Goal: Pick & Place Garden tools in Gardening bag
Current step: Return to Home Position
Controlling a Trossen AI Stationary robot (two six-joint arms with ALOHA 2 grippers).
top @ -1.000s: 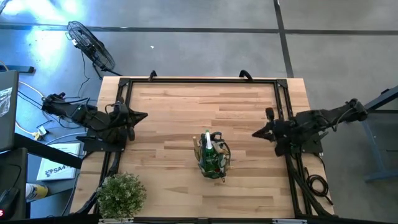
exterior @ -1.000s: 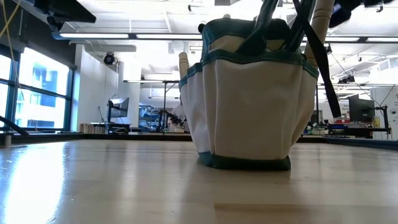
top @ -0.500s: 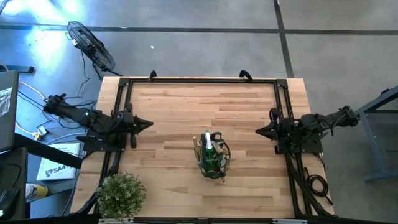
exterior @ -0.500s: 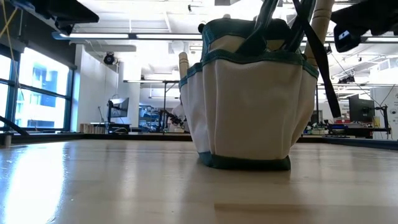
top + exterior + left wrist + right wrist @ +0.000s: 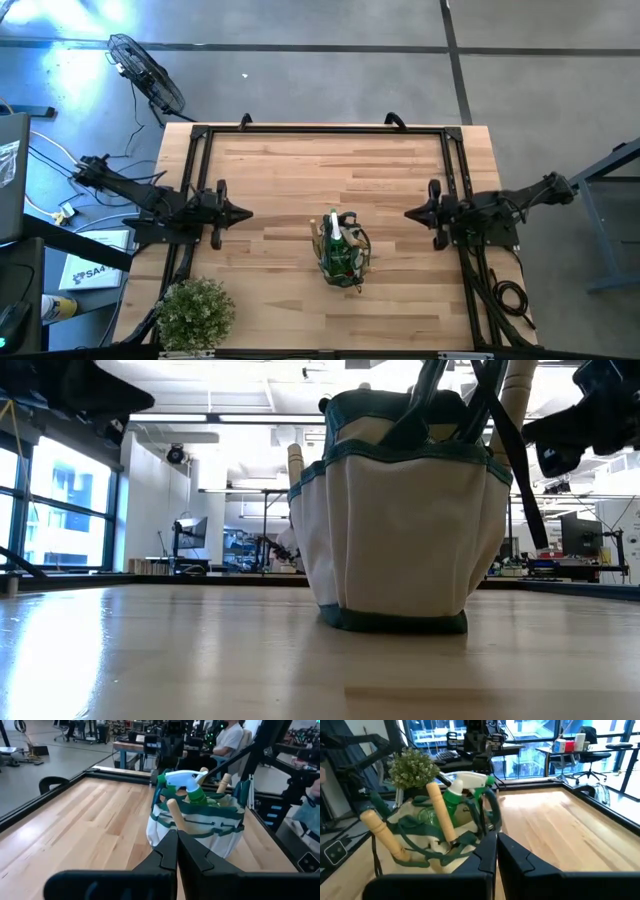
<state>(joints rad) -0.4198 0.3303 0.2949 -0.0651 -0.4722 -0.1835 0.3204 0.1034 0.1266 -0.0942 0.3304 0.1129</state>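
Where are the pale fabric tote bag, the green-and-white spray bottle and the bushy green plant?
pale fabric tote bag [image 5: 400, 540], low view, front pocket panel.
green-and-white spray bottle [image 5: 181, 778], left wrist view, white trigger head.
bushy green plant [image 5: 195, 310], high view, leafy crown.

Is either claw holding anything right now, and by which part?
Nothing is held. The left claw and the right claw are both shut and empty, each off to its own side of the bag, where wooden handles stick out.
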